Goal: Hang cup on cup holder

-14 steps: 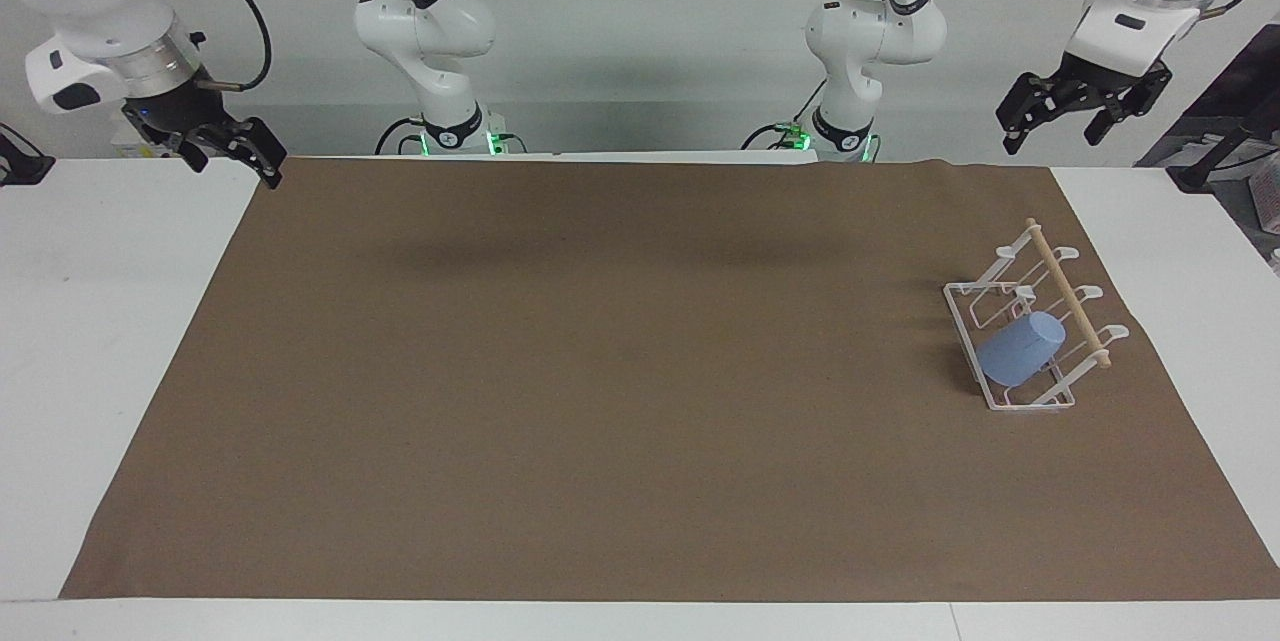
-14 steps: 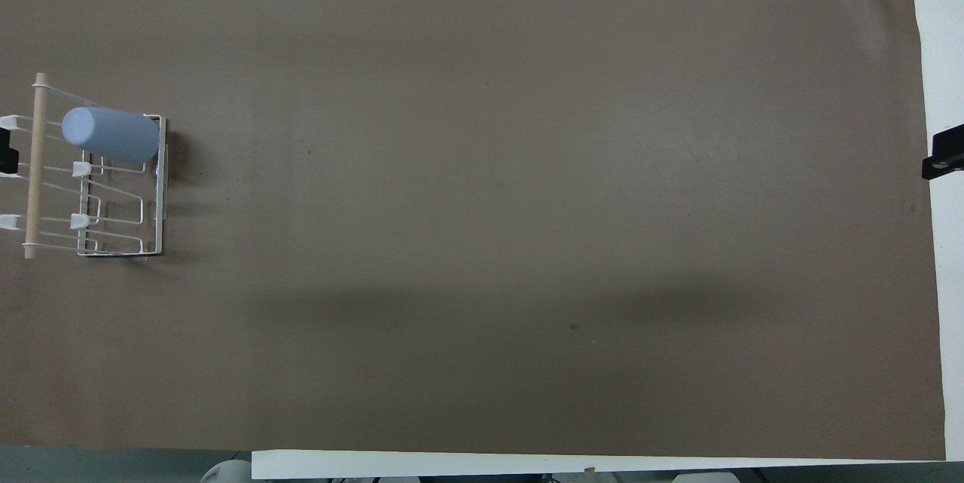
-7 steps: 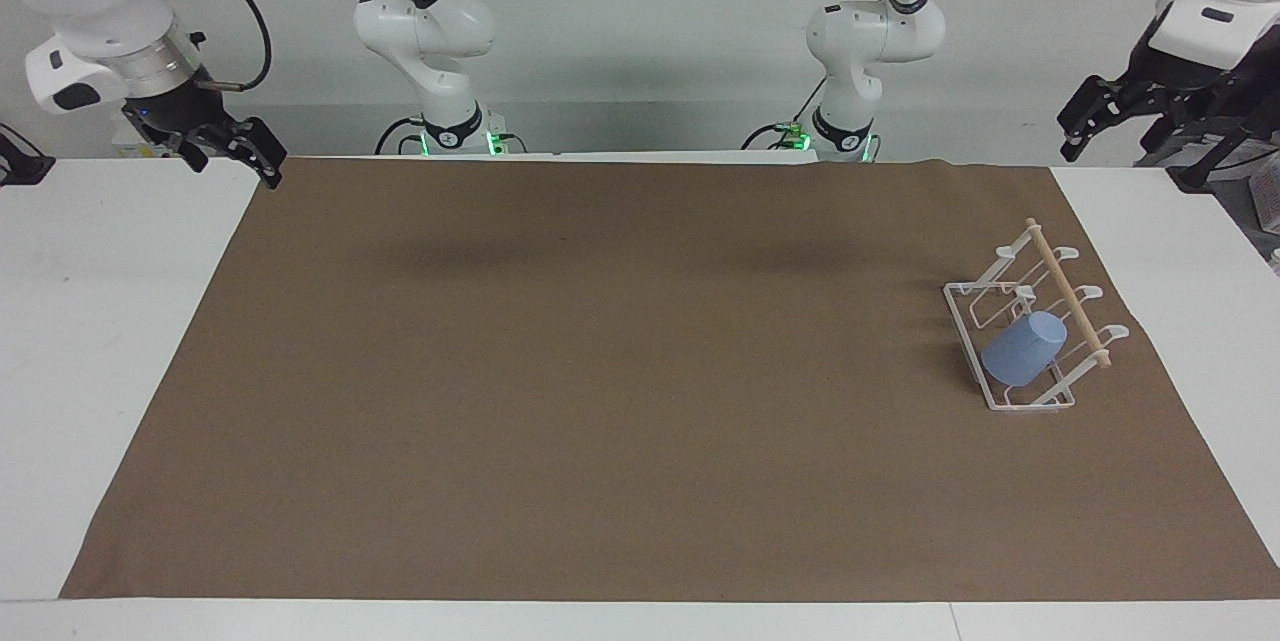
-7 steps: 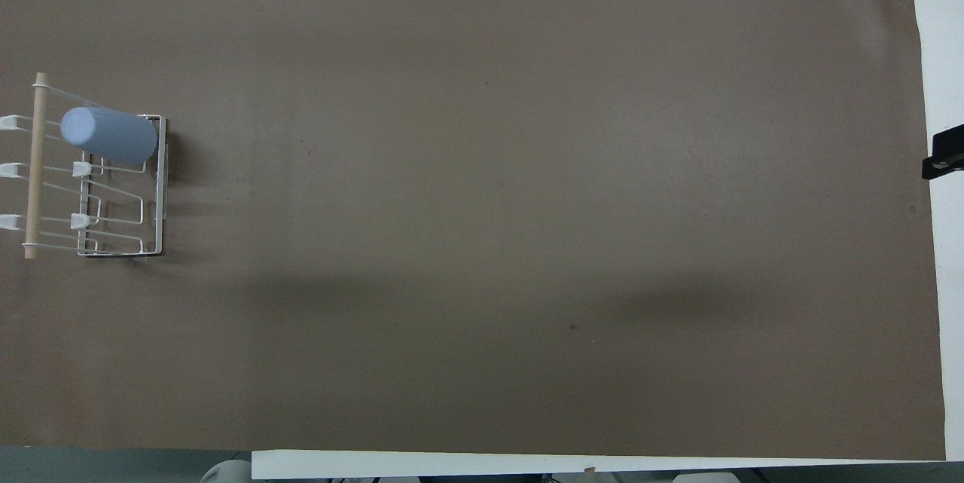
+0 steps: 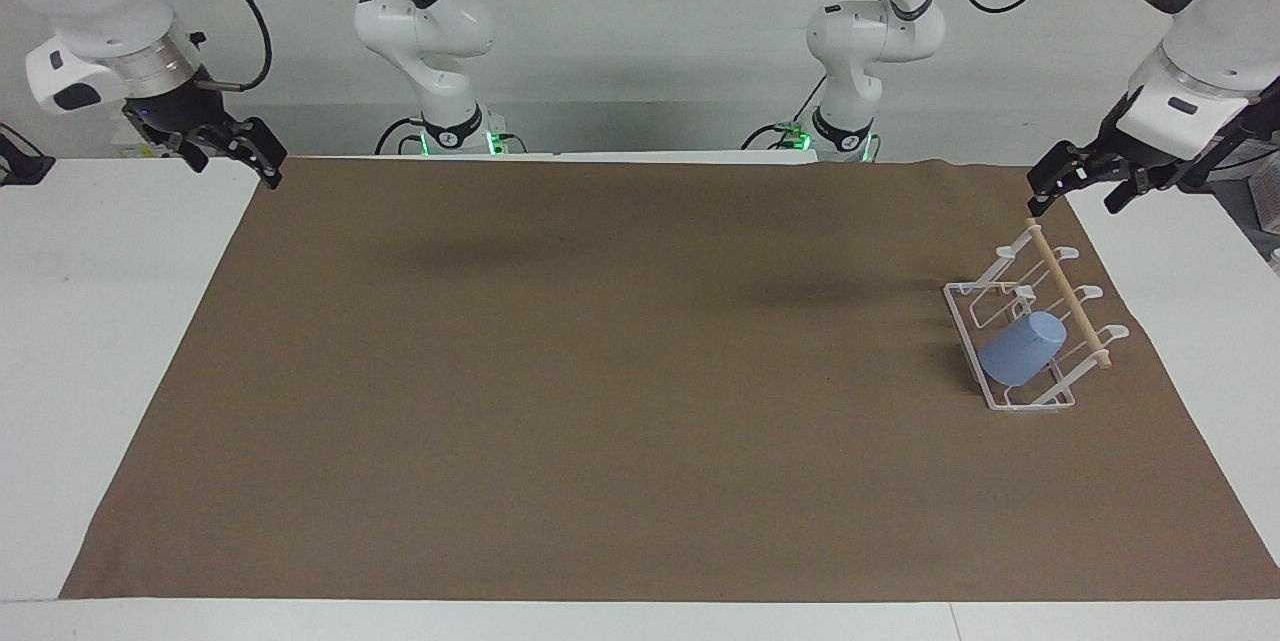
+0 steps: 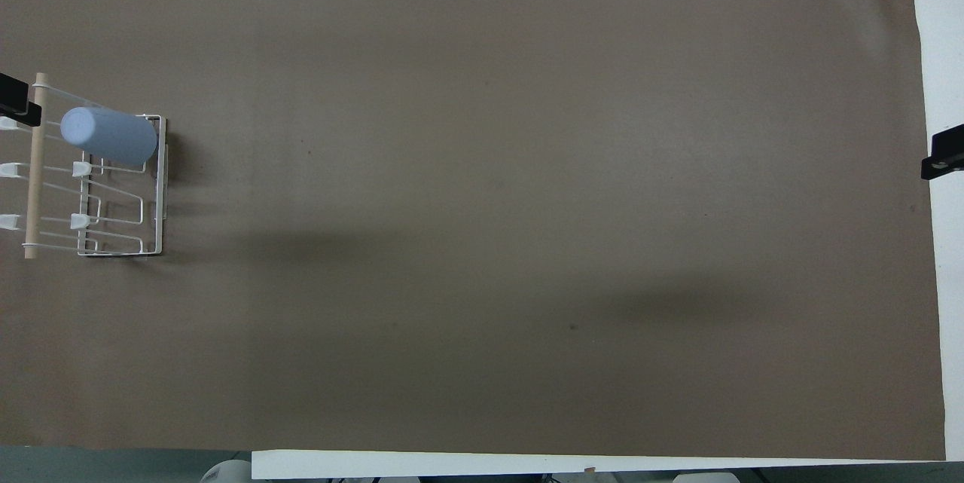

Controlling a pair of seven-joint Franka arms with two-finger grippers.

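Overhead view shows cup's tilt.

cup on cup holder, holder at left arm's end of mat

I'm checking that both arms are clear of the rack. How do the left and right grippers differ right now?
The left gripper hangs just above the cup holder, where the cup sits on a prong; the right gripper waits at the brown mat's corner toward its own end of the table. Both are open and empty.
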